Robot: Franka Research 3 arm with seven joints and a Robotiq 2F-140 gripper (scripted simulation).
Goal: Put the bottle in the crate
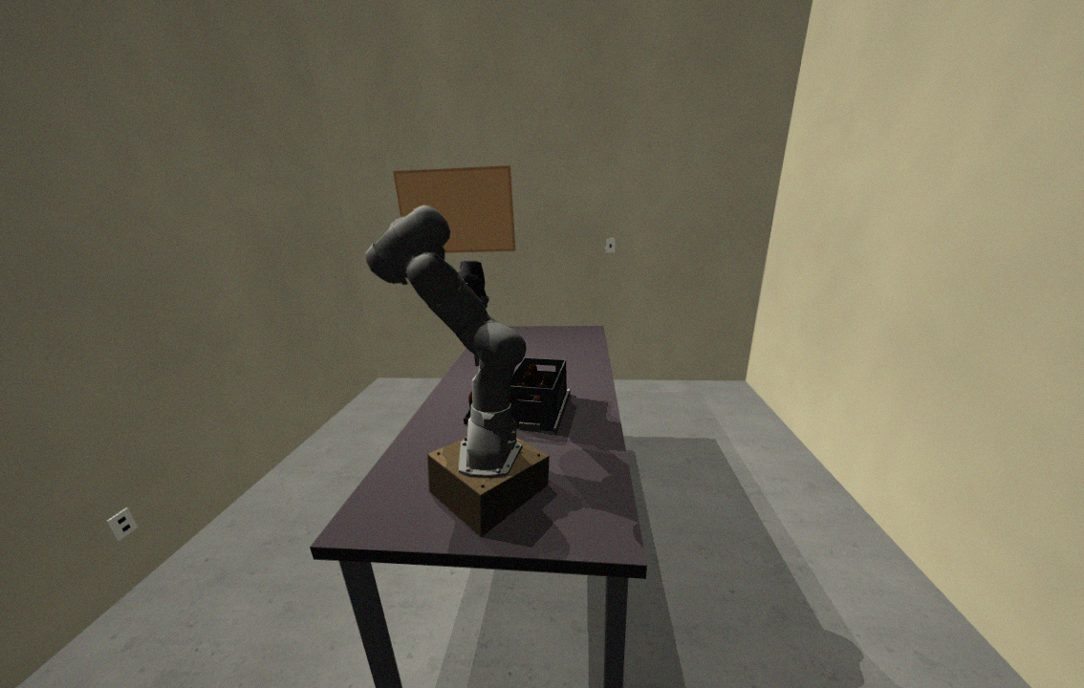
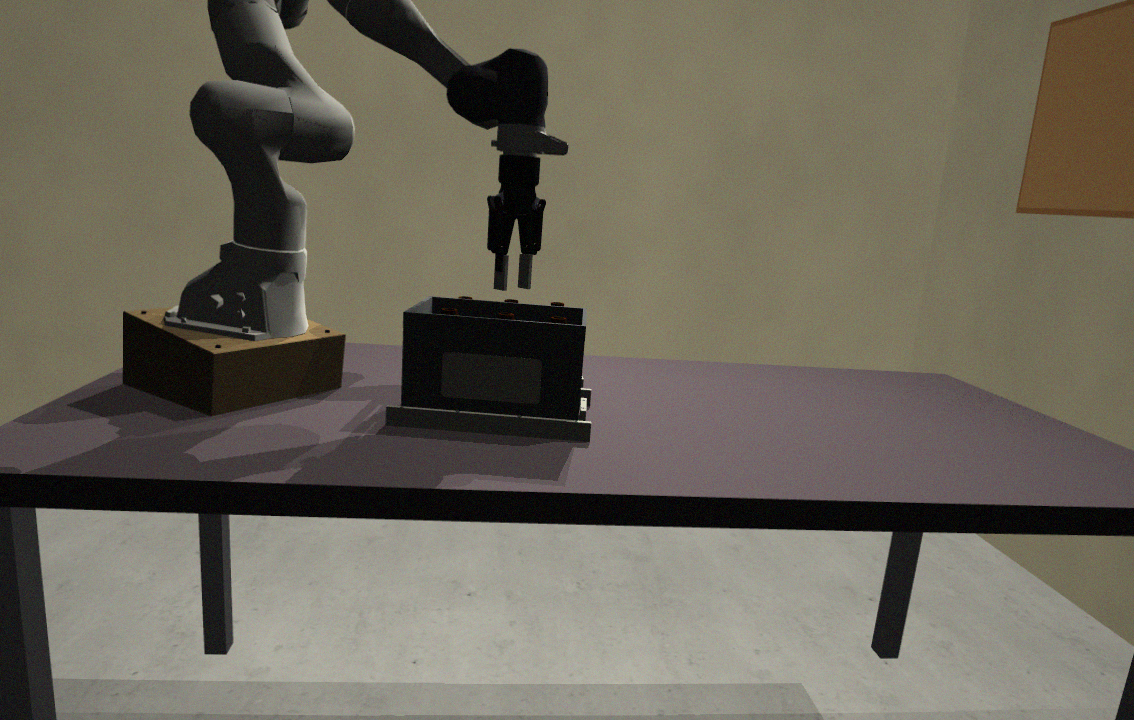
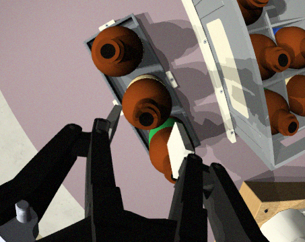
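Black two-finger gripper (image 3: 143, 139) hangs part-open, empty, above the grey three-slot tray (image 3: 95, 45). Three brown glass bottles stand upright in it; the nearest bottle (image 3: 160, 153), with a green band, sits just at 12 o'clock of the fingertips. Grey divided crate (image 3: 224, 56) lies at 2 o'clock. Bottle likely rigid, slick, breakable, fairly heavy; best pinched at the narrow neck below the lip.

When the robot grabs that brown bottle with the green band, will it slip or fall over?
The brown glossy bottle with the green band looks smooth and round, so it may slip. It looks tall with a narrow neck, so a sideways nudge could tip it. The black end effector hangs above it, empty.
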